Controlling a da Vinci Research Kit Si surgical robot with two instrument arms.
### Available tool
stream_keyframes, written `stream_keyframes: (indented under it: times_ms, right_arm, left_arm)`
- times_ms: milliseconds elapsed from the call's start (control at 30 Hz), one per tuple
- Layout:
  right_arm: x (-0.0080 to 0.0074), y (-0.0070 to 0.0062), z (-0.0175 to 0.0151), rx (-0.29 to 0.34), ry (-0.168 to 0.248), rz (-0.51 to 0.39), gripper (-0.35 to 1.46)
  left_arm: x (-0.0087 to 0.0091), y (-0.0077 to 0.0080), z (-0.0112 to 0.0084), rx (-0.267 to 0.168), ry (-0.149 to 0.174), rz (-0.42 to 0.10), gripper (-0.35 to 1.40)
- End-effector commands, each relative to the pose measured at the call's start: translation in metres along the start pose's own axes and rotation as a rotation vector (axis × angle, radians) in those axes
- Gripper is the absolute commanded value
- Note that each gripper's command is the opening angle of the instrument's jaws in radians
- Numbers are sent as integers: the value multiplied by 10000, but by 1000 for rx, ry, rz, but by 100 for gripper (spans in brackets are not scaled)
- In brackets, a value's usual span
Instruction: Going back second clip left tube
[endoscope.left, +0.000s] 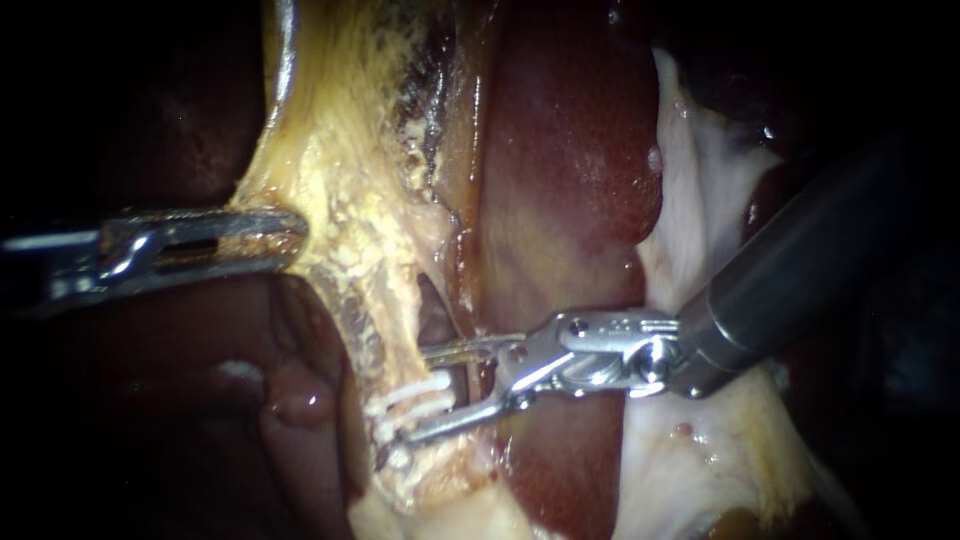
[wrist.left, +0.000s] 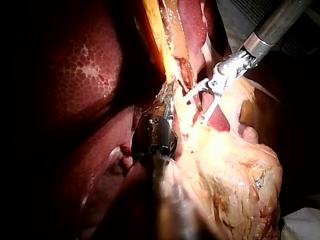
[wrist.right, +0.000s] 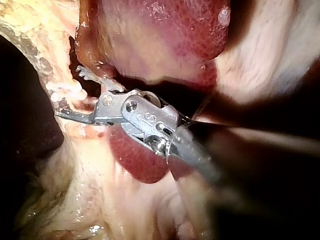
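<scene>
My right instrument (endoscope.left: 418, 395) comes in from the right, and its jaws stand open with a clear gap, one above and one below two white clips (endoscope.left: 412, 397). The clips sit across a pale yellowish tube (endoscope.left: 362, 335) that runs down beside the dark red liver (endoscope.left: 570, 160). In the right wrist view the same open jaws (wrist.right: 69, 93) straddle a white clip (wrist.right: 65, 91). My left instrument (endoscope.left: 285, 236) reaches in from the left, shut on yellowish fatty tissue (endoscope.left: 330, 170) above the tube and holding it taut. The left wrist view shows its tip (wrist.left: 169, 97) buried in that tissue.
Pale whitish tissue (endoscope.left: 700, 190) lies behind my right instrument's shaft (endoscope.left: 800, 270). A small dark window (endoscope.left: 436, 322) opens between the tube and the liver. A rounded reddish lobe (endoscope.left: 300, 400) lies below my left instrument. Fatty yellow tissue (wrist.left: 235, 180) fills the area beside the left shaft.
</scene>
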Motion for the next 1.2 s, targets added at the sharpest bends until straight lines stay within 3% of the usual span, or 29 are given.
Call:
stream_keyframes:
  times_ms: [33, 300, 500, 700, 800, 1033, 1200]
  right_arm:
    - [4, -2, -10, 4, 5, -15, 60]
    - [40, -12, -88, -24, 73, -136, 60]
    - [69, -10, -139, -63, 73, -213, 60]
    - [78, -11, -159, -73, 70, -241, 60]
    - [78, -12, -159, -73, 69, -247, 60]
    - [77, -12, -158, -73, 69, -254, 60]
    - [76, -12, -158, -73, 69, -255, 60]
  left_arm:
    - [0, 0, 0, 0, 0, 0, -35]
    - [2, 0, 1, -1, -1, 1, -35]
    - [4, 2, 4, -2, -2, 2, -35]
    - [11, 5, 15, -3, -5, 6, -35]
    - [21, 9, 29, 6, -8, 17, -35]
    - [48, 25, 81, 6, 40, 14, -35]
    - [54, 34, 111, 7, 57, 15, -35]
